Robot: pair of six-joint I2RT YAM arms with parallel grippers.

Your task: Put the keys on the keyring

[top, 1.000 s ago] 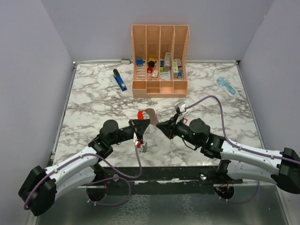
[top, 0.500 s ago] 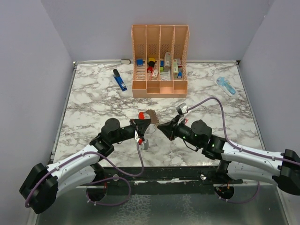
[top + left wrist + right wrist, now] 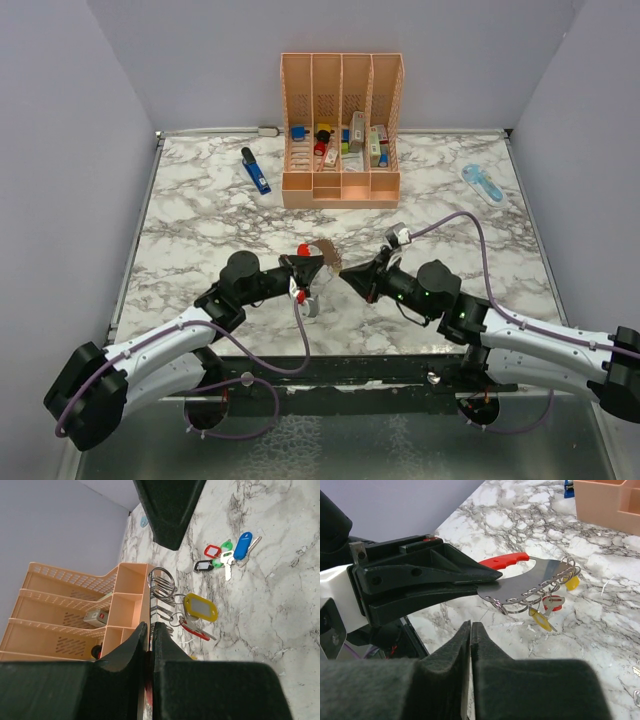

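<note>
My left gripper (image 3: 308, 266) is shut on the keyring (image 3: 323, 249), gripping this flat grey plate with a red end edge-on in the left wrist view (image 3: 149, 625). In the right wrist view the keyring (image 3: 530, 582) juts out from the left gripper (image 3: 490, 577). Wire rings (image 3: 540, 592) hang along its edge with a yellow-tagged key (image 3: 540, 619) and a red key (image 3: 552, 602). More keys (image 3: 227, 555) with red, green, blue and black tags lie together on the table. My right gripper (image 3: 471, 623) is nearly shut with nothing visible in it, just below the plate's edge and apart from it.
An orange desk organiser (image 3: 341, 130) with small items stands at the back centre. A blue pen-like tool (image 3: 256, 171) lies to its left. A pale blue gadget (image 3: 482, 184) lies at the back right. Grey walls enclose the marble table (image 3: 200, 220).
The right gripper has drawn back slightly to the right and towards the near edge, away from the keyring, and its jaws have stayed nearly shut. The left gripper has held the keyring nearly still.
</note>
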